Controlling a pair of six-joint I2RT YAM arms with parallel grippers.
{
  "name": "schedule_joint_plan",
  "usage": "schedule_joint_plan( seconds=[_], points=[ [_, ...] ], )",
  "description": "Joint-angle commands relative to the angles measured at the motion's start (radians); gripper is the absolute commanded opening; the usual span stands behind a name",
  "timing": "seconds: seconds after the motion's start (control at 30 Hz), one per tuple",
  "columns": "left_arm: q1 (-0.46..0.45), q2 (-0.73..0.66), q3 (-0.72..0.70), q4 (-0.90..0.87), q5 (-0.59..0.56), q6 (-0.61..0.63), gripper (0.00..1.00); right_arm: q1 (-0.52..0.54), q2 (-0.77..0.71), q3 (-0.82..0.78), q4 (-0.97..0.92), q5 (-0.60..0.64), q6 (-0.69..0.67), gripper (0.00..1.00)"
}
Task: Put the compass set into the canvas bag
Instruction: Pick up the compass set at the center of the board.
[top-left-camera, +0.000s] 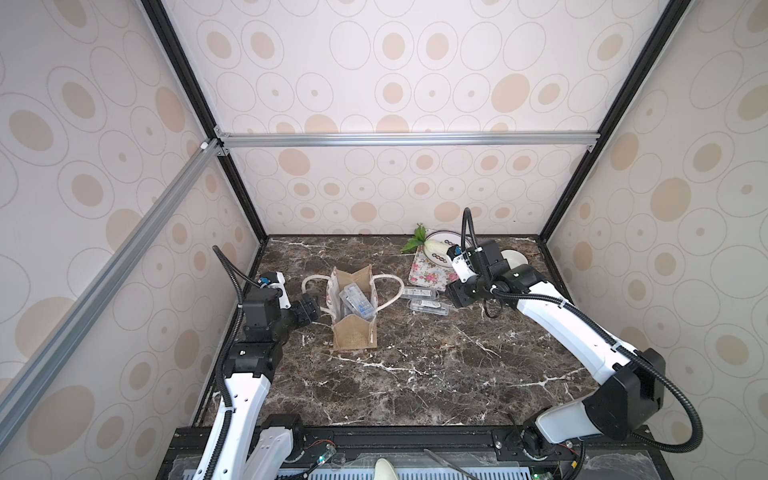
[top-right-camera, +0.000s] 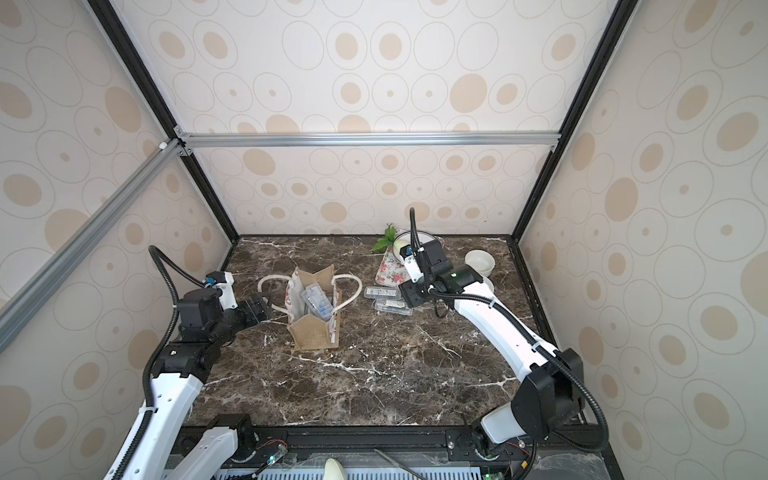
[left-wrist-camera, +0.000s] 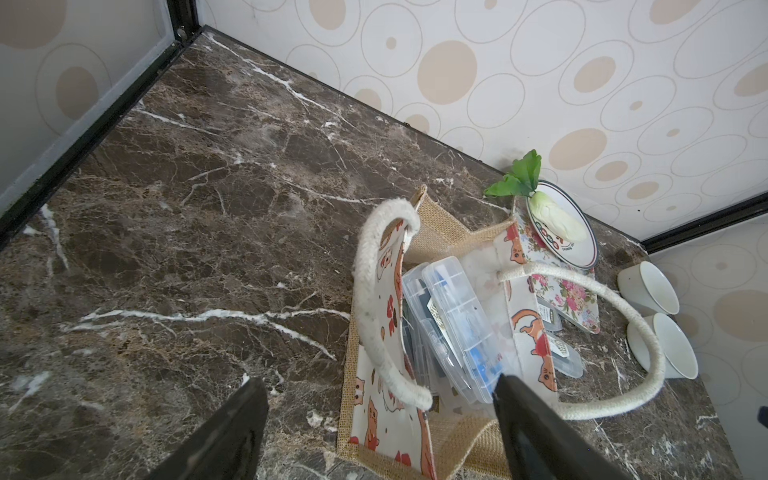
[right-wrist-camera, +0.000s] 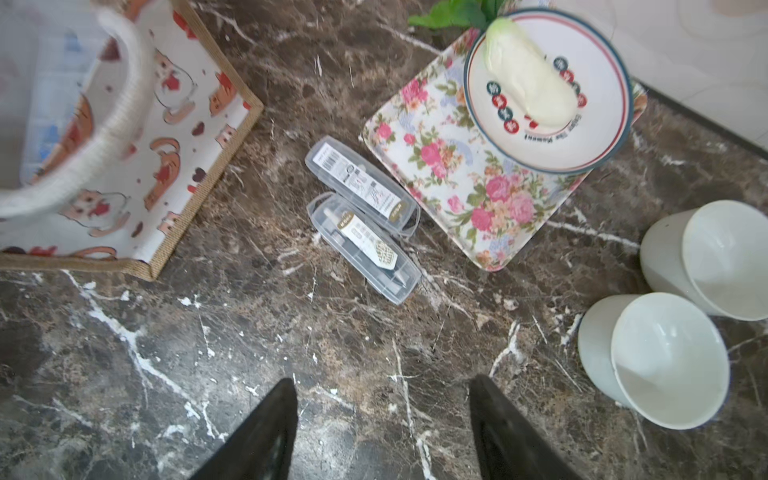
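So the canvas bag (top-left-camera: 354, 332) stands upright and open, left of centre on the marble table (top-left-camera: 415, 374), with its rope handles (top-left-camera: 394, 287) flopped out to either side. At least two clear compass sets (top-left-camera: 353, 297) are already inside, leaning on end and poking up past the rim. Two more lie flat on the table to the bag's right: a labelled case (right-wrist-camera: 361, 185) just beside the floral mat (right-wrist-camera: 457, 195), and a second case (right-wrist-camera: 365, 249) right next to it. The left arm comes up from the near-left corner with its elbow folded. Its wrist is aimed sideways at the bag, and the left gripper (top-left-camera: 314, 309) sits just beside the bag's left wall with its jaws spread wide, gripping nothing. In the left wrist view one rope loop hangs between the fingers. The right arm reaches long and diagonal from the near-right corner, wrist bent down. The right gripper (right-wrist-camera: 382, 380) hovers over bare marble near the two loose cases, its jaws apart and empty. On the mat is a plate (right-wrist-camera: 602, 141) with a pale cabbage (right-wrist-camera: 528, 83), and two white cups (right-wrist-camera: 665, 361) stand upright nearby.
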Motion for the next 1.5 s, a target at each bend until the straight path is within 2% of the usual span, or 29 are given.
schedule_joint_plan(
  seconds=[0.0,0.27,0.67,1.07,1.33,1.47],
  points=[
    [-0.006,0.007,0.048,0.008,0.005,-0.014,0.86,0.002,0.065,-0.006,0.015,-0.082,-0.049,0.69],
    [-0.006,-0.003,0.040,-0.010,-0.012,-0.012,0.87,0.002,0.320,0.112,0.006,-0.179,-0.095,0.70],
    [-0.006,0.017,0.057,0.000,-0.017,-0.006,0.87,0.000,0.574,0.299,-0.068,-0.146,-0.173,0.75],
    [-0.006,0.014,0.055,-0.015,-0.027,-0.007,0.87,-0.006,0.685,0.382,-0.083,-0.141,-0.184,0.77],
    [-0.006,0.025,0.058,-0.006,-0.021,-0.018,0.87,-0.007,0.671,0.342,-0.072,-0.165,-0.182,0.80],
    [-0.006,0.025,0.058,-0.004,-0.021,-0.020,0.87,-0.001,0.647,0.311,-0.075,-0.191,-0.170,0.77]
  ],
)
